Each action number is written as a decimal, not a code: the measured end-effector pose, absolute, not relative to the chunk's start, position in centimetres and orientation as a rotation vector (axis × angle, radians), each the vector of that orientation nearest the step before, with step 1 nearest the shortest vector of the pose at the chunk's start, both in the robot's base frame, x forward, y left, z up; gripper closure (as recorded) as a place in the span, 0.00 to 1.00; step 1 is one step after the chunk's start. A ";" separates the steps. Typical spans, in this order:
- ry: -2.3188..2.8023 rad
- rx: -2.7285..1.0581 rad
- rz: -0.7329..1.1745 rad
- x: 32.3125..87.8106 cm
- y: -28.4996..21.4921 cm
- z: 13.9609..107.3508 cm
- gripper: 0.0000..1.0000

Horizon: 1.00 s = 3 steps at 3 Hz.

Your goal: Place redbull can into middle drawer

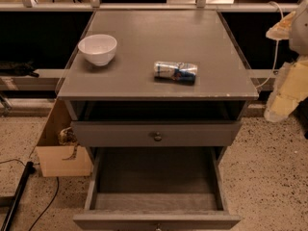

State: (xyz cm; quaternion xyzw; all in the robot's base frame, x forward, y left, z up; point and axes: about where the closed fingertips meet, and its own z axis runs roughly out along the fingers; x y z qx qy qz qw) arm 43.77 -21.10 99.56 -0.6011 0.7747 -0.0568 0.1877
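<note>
Item: redbull can (175,72), count one. It is lying on its side on the grey surface (159,28), near the front edge and a little toward the right edge, untouched. Its long axis is running left to right, roughly along the front edge and tilting slightly.

Item: gripper (285,97), count one, the only arm present. It is hanging off the surface, beyond the front right corner, well apart from the can. It is spread open, and nothing is showing in its hold. From the gripper the can is lying toward the left edge, presenting one end to it; judging by that, a grasp across the body is likely calling for a turn of the wrist.

Item: middle drawer (154,177), count one. It is standing pulled out below the front edge, interior bare, almost directly under the can.

Item: upper drawer (115,134), count one, sitting closed.

Item: white bowl (97,48), count one, sitting upright near the left edge.
</note>
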 end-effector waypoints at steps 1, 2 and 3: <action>2.180 -1.691 -0.160 43.8 -21.1 99.6 0.00; 2.153 -1.686 -0.142 43.9 -21.6 99.6 0.00; 2.051 -1.698 0.002 44.7 -21.2 99.5 0.00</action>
